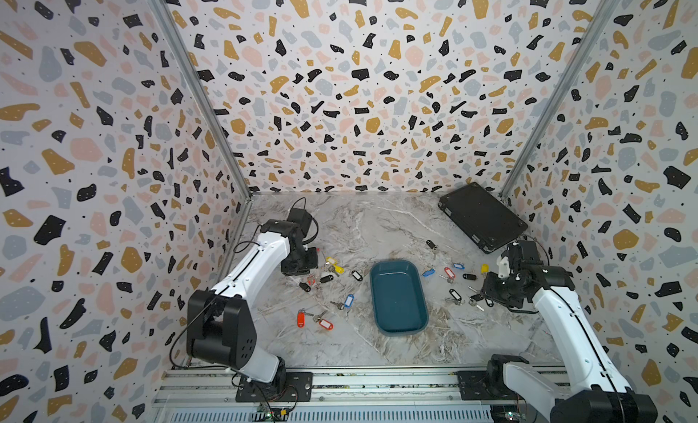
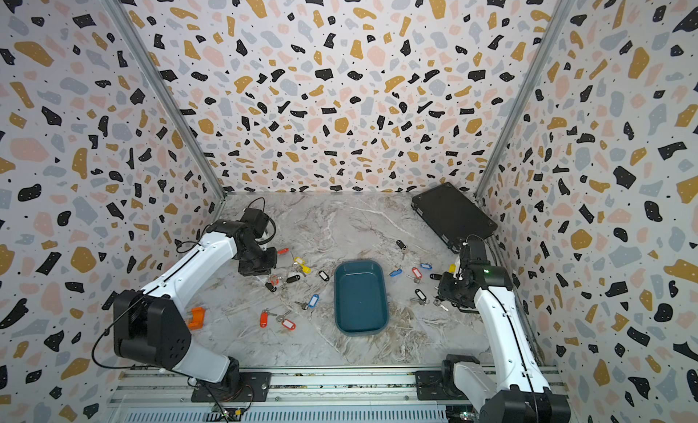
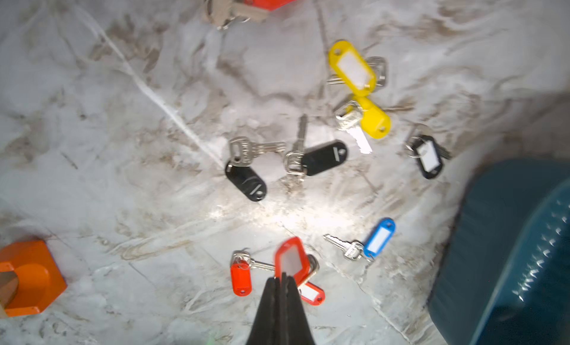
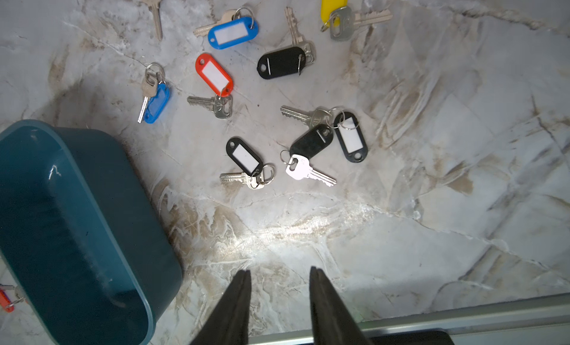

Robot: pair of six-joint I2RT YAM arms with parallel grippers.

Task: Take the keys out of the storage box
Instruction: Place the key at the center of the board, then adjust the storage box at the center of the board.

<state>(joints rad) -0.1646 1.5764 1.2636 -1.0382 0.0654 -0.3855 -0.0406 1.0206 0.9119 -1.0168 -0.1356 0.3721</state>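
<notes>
Loosely, oblong-tagged metal keys [image 4: 310, 173] on veined marble [image 4: 431, 204].

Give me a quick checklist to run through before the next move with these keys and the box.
1. The storage box is empty: ok.
2. The left gripper has its jaws shut on a red-tagged key: ok.
3. The right gripper has its jaws open, nothing between them: ok.
4. Held key is outside the box: ok.
5. Drop spot is clear of loose keys: cannot tell.
</notes>
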